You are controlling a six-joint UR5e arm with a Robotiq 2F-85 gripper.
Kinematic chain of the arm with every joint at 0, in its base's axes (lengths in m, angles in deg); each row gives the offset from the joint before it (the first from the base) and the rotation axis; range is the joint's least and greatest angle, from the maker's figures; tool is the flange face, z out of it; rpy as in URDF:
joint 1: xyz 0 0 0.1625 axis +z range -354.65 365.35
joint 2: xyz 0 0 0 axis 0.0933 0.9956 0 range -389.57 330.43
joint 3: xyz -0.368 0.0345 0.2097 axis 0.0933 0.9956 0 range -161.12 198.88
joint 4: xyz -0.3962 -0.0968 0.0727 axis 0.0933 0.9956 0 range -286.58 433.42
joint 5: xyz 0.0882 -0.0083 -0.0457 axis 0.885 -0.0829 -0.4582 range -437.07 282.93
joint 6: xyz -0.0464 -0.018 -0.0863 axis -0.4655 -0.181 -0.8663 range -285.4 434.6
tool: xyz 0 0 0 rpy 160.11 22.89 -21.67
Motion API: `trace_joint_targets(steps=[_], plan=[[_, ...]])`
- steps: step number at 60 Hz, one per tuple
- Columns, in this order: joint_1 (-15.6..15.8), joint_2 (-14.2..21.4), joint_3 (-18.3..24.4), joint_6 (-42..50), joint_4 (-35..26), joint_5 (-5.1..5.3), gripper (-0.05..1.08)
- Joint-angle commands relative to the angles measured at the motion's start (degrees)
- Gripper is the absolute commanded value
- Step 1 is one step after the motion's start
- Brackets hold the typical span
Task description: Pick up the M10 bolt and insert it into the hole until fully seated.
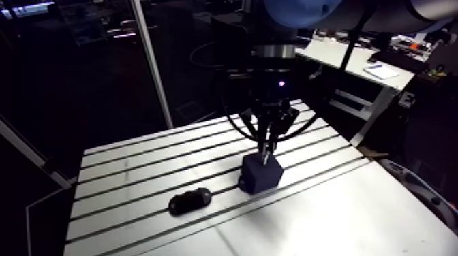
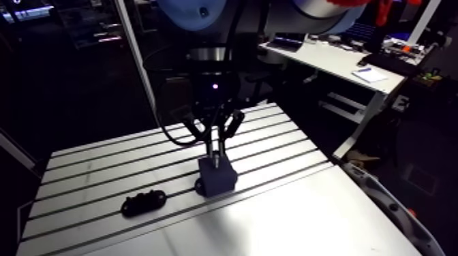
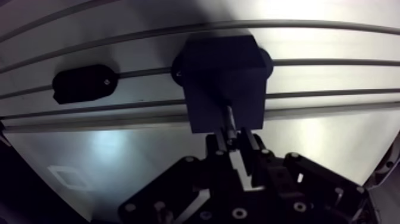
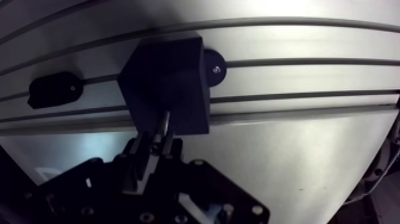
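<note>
A dark blue block (image 1: 261,172) stands on the slotted table (image 1: 136,170), bolted to a slot. My gripper (image 3: 233,138) hangs right over it, shut on a slim grey M10 bolt (image 3: 228,118). The bolt's shank points down onto the block's top face (image 4: 169,83), its tip touching or just inside the top. I cannot make out the hole itself; the bolt and fingers (image 4: 143,146) cover that spot. In the arm view the gripper (image 2: 216,151) stands upright above the block (image 2: 216,177).
A flat black oval holder (image 1: 190,200) lies on a table slot beside the block, also seen as the holder (image 3: 83,83) in the wrist view. A smooth plain plate (image 1: 327,218) forms the table's near part. The table's edges are well away from the block on both sides.
</note>
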Motion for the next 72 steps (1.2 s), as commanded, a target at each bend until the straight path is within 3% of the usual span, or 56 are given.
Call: trace_joint_targets(steps=[1,16,72], plan=[[0.0,-0.03,-0.24,-0.03,0.01,-0.02,1.08],[0.0,-0.12,-0.78,-0.21,2.45,-0.02,1.08],[-0.01,-0.12,-0.41,-0.21,2.38,-0.02,1.08]])
